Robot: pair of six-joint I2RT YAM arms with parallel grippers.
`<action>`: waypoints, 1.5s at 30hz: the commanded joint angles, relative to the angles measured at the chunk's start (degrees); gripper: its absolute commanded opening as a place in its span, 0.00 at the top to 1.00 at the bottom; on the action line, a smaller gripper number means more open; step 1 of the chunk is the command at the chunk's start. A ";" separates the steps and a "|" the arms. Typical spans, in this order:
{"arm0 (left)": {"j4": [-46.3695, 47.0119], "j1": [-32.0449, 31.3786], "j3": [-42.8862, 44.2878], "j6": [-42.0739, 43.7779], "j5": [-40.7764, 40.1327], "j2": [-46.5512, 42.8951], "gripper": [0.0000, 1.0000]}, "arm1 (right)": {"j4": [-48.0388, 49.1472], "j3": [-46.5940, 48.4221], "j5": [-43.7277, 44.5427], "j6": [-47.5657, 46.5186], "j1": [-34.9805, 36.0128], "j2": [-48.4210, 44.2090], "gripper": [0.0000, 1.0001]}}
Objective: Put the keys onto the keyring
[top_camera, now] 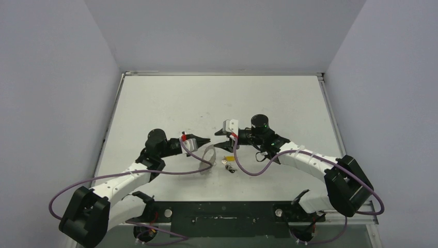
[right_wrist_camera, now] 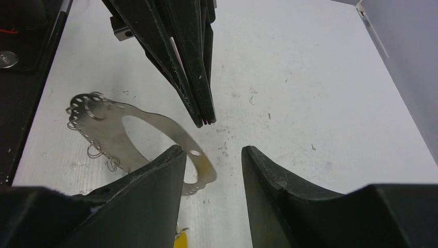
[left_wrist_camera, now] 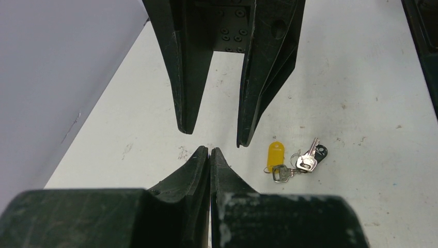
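Observation:
The keyring [right_wrist_camera: 106, 129] is a flat silvery loop with small wire rings along its edge, in mid-air above the white table [top_camera: 170, 98]; from above it [top_camera: 208, 155] sits just below the two gripper tips. The keys [left_wrist_camera: 299, 161] lie in a small bunch with a yellow tag [left_wrist_camera: 275, 154] to the right of it [top_camera: 227, 163]. My left gripper [left_wrist_camera: 210, 151] is shut, with nothing visible between its fingers; its tip [right_wrist_camera: 206, 121] hovers over the loop's far edge. My right gripper [right_wrist_camera: 213, 151] faces it tip to tip, open and empty [left_wrist_camera: 214, 135].
Purple cables [top_camera: 170, 173] loop from both wrists across the table beside the keyring. The black base rail [top_camera: 222, 212] runs along the near edge. Grey walls [top_camera: 51, 103] close in the table on the left, back and right.

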 commanded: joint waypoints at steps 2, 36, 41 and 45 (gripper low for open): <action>0.55 -0.40 2.81 0.88 -0.96 0.59 1.00 | 3.87 1.71 -0.45 4.09 0.76 -2.79 0.54; -48.52 0.12 -7.32 -74.19 -38.36 -20.34 0.54 | -12.53 2.66 22.32 26.69 11.22 10.67 0.10; -38.49 -0.58 -9.64 -70.32 -31.67 -17.67 0.53 | -8.49 -0.52 16.80 23.98 11.23 9.44 0.08; -32.03 -2.50 -9.05 -65.75 -30.50 -13.49 0.53 | -9.32 -1.02 19.29 23.29 10.07 8.35 0.08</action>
